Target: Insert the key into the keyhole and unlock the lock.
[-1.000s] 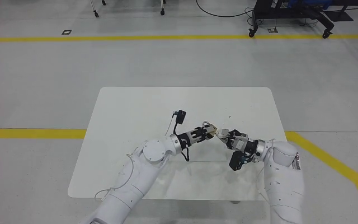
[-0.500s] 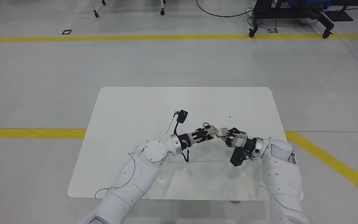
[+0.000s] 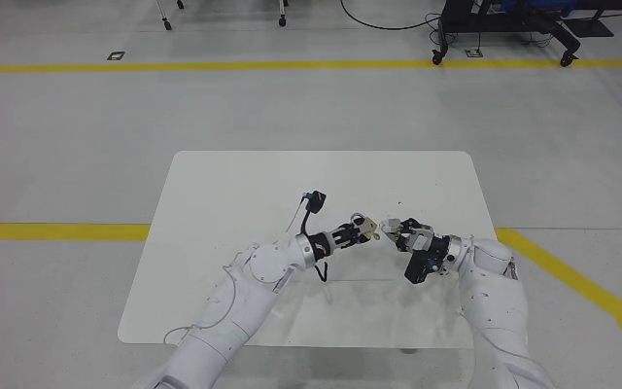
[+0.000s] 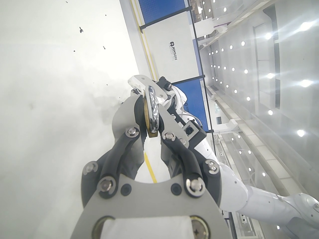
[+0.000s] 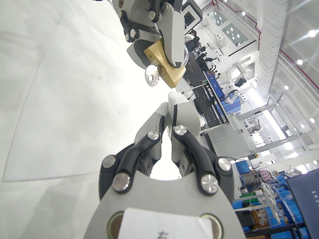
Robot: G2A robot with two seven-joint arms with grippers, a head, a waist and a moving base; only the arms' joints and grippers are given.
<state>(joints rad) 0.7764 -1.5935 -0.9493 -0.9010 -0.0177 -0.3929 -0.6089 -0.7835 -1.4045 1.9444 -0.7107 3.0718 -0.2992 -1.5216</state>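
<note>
Table [image 3: 224, 194] — left end effector [image 4: 148, 111] grips lock [image 5: 156, 56] mid-surface.

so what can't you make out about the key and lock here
- Shackle, open or latched: the left wrist view shows the lock edge-on, and in the right wrist view a finger of the left gripper covers it.
- Key blade: buried in the lock body in the right wrist view, so its depth and turn are unclear.
- Top view: lock and key are too small to read.
</note>
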